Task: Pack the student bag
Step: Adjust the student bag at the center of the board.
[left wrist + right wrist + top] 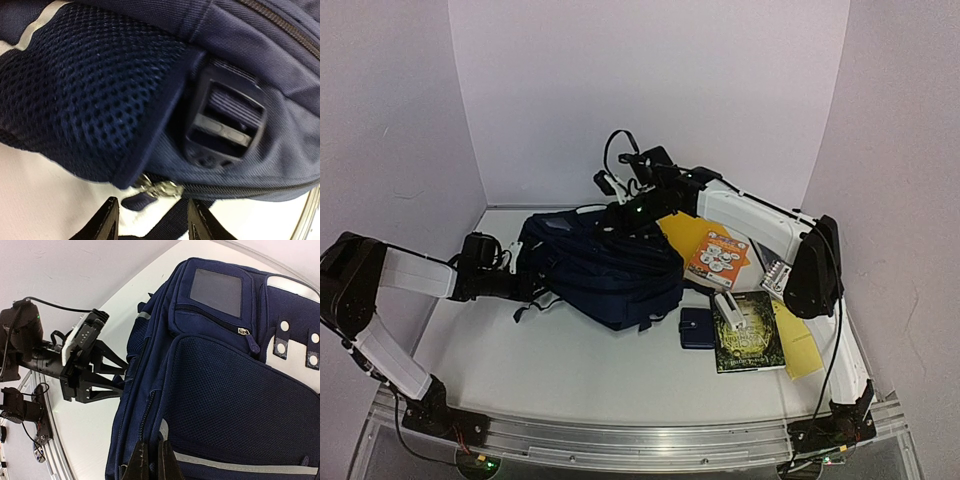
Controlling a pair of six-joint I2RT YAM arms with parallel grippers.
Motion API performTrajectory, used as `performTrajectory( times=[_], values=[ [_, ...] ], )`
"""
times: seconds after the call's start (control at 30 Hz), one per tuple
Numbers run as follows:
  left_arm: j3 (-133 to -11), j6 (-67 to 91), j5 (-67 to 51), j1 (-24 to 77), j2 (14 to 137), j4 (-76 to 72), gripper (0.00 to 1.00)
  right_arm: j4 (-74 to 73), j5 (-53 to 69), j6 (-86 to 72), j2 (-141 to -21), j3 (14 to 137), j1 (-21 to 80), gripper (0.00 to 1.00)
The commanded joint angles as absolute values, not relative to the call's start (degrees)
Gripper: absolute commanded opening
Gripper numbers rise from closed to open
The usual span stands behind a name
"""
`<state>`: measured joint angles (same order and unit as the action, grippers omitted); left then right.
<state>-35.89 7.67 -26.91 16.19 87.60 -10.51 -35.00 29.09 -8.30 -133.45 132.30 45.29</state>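
Navy student bag: we see the left gripper half open at its side zipper, the right gripper shut against it, can't tell if pinching fabric.

Backpack: navy woven cloth, matt; a fine twill rib is seen close up.
Side pocket: open navy mesh, rough.
Buckle: black plastic, smooth, with a faint sheen.
Zip pull: bright metal.
Front patch: white and smooth; the material cannot be told.
Window panel: grey, smooth, slightly glossy.
Table: white, smooth, matt.
Rail: brushed metal, dully shining.
Dark book: paper, with a glossy cover.
Orange booklet: printed cover, glossy.
Yellow sheets: plain matt paper.
Wallet: navy, matt; the material is not determined.
Right arm: white casing, smooth, hard-looking.
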Motion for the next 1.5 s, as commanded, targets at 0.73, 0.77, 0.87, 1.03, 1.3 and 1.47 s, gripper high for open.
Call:
performTrajectory(
  times=[0.73, 0.77, 0.87, 1.03, 1.3, 1.47],
  values=[
    [-41.17, 3.75, -24.89, 17.41, 87.34, -10.13, 0.09, -31.58, 30.87, -11.66, -130.24, 134.72, 44.3, 0.0],
    [-41.12, 3.93, -24.52, 17.72, 86.15, -8.95, 0.04, -31.56, 30.78, -11.7, -130.48, 134.59, 44.3, 0.0],
    [-40.16, 5.51, -23.93, 18.48, 81.5, -5.78, 0.0, -31.47, 30.46, -12.2, -131.52, 134.56, 44.3, 0.0],
    [-39.53, 10.23, -24.13, 19.17, 74.82, 0.82, 0.0, -31.08, 29.41, -13.82, -134.51, 136.25, 44.45, 0.0],
    [-41.24, 17.13, -25.08, 23.64, 74.24, 9.02, 0.0, -30.02, 25.44, -15.67, -139.85, 140.07, 46.23, 0.0],
    [-39.58, 21.11, -24.05, 26.13, 74.69, 8.88, 0.0, -29.8, 24.08, -16.26, -141.47, 139.75, 46.6, 0.0]
  ],
)
